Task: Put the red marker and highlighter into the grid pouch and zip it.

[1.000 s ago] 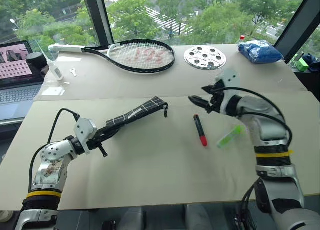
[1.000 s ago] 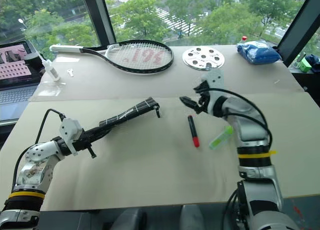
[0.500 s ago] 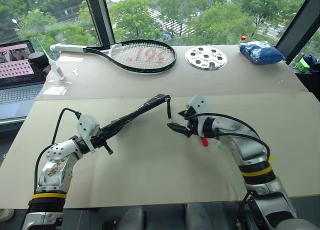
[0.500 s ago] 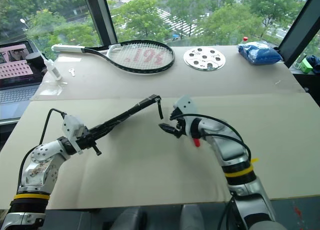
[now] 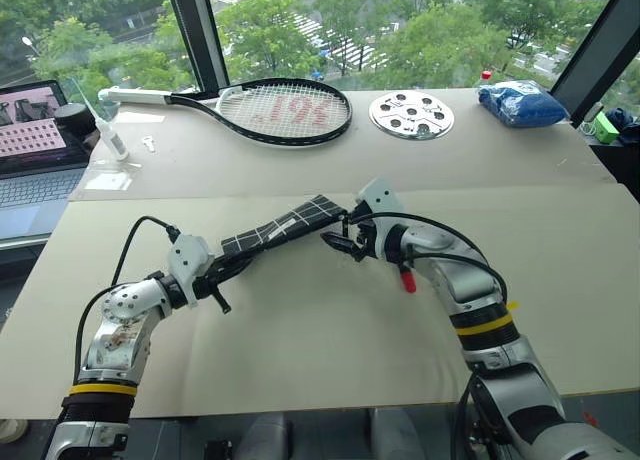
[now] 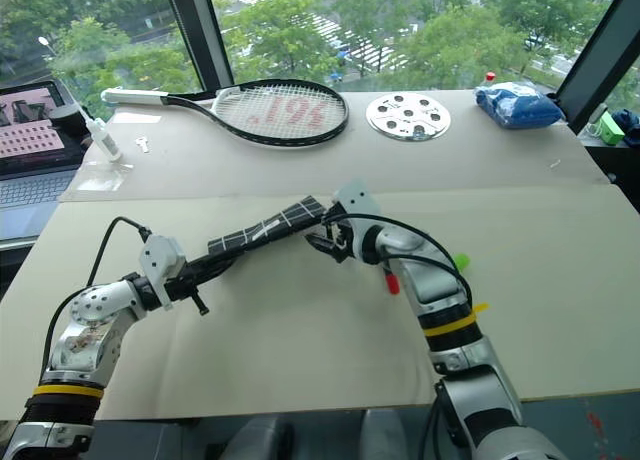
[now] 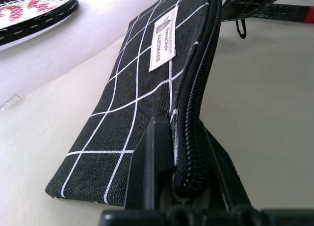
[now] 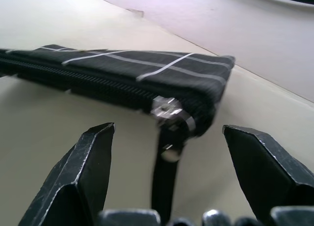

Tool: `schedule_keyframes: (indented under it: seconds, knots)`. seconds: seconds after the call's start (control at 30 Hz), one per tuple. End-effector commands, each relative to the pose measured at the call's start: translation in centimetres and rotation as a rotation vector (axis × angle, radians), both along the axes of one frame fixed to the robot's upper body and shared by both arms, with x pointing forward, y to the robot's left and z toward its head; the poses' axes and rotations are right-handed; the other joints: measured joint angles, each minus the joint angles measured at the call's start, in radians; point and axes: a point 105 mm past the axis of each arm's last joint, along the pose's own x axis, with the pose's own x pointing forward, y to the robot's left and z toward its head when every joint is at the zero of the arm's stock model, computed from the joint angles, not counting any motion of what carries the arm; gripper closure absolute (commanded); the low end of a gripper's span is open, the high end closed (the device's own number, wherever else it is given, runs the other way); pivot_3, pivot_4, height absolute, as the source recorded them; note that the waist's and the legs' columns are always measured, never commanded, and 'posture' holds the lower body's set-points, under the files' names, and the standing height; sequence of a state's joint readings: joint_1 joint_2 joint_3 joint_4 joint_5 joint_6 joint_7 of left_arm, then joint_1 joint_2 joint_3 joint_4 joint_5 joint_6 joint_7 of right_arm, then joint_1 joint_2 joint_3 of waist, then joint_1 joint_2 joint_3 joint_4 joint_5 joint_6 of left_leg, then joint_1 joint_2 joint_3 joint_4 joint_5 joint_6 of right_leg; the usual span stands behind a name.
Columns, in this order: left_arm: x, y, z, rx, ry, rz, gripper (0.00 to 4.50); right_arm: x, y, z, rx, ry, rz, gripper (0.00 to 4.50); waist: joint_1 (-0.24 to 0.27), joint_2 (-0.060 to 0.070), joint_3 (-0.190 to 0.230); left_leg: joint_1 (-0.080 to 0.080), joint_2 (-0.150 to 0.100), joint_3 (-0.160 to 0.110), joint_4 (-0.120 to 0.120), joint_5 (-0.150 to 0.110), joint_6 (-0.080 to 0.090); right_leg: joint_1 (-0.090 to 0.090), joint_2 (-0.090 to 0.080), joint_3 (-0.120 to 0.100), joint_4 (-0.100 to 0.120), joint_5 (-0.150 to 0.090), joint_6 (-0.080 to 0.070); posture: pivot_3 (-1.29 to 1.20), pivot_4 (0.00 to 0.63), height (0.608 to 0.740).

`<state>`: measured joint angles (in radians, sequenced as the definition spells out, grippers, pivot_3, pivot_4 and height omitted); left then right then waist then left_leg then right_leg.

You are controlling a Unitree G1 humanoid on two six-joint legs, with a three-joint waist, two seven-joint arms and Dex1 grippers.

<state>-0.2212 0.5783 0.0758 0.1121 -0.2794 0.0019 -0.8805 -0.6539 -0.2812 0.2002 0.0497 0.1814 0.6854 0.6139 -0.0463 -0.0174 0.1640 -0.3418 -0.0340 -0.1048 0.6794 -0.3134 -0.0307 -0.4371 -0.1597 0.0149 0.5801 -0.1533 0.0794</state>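
Swinging across from the pens' side, my right pincer (image 5: 338, 242) now sits at the grid pouch (image 5: 285, 225) tip, so unzipping comes first; red marker (image 5: 407, 279) and highlighter (image 6: 460, 261) lie on the bench (image 5: 300, 350) beside that forearm. Left wrist view: left pincer (image 7: 184, 152) is clenched on the pouch's zipper end, holding it level. Right wrist view: pads (image 8: 81, 172) spread wide, zipper strap (image 8: 164, 177) hanging between, ungripped.
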Motion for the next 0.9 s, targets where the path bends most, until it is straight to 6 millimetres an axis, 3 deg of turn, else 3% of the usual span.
schedule_keyframes:
  seconds: [0.03, 0.3, 0.37, 0.73, 0.9]
  knots:
    - [0.4, 0.1, 0.7, -0.006, -0.036, 0.024, 4.50, -0.7, 0.7, 1.3, 0.034, -0.041, 0.054, 1.23, 0.000, 0.000, 0.000, 0.000, 0.000, 0.000, 0.000, 0.000, 0.000, 0.000, 0.000, 0.000, 0.000, 0.000, 0.000, 0.00, 0.150, 0.740]
    - [0.9, -0.3, 1.2, -0.036, -0.053, 0.042, 4.50, -0.3, 0.6, 1.5, 0.042, -0.043, 0.040, 4.02, 0.000, 0.000, 0.000, 0.000, 0.000, 0.000, 0.000, 0.000, 0.000, 0.000, 0.000, 0.000, 0.000, 0.000, 0.000, 0.00, 0.150, 0.740]
    - [0.9, -0.4, 1.1, -0.038, -0.053, 0.042, 4.50, -0.1, 0.6, 1.5, 0.043, -0.045, 0.029, 4.39, 0.000, 0.000, 0.000, 0.000, 0.000, 0.000, 0.000, 0.000, 0.000, 0.000, 0.000, 0.000, 0.000, 0.000, 0.000, 0.00, 0.150, 0.740]
    - [0.6, -0.9, 0.8, -0.030, -0.050, 0.023, 4.50, 0.2, 1.6, 1.2, 0.011, -0.076, 0.004, 4.39, -0.001, 0.000, 0.000, 0.000, 0.000, 0.000, 0.000, 0.001, -0.001, 0.000, 0.000, 0.000, 0.000, 0.000, 0.000, 0.00, 0.150, 0.740]
    - [0.7, -1.3, 0.7, -0.034, -0.047, 0.015, 4.50, -1.7, 5.9, 1.4, 0.011, -0.097, 0.140, 4.39, -0.006, 0.000, 0.000, 0.000, 0.000, 0.000, 0.000, 0.003, -0.006, -0.001, 0.000, 0.000, 0.001, 0.000, 0.000, 0.00, 0.150, 0.740]
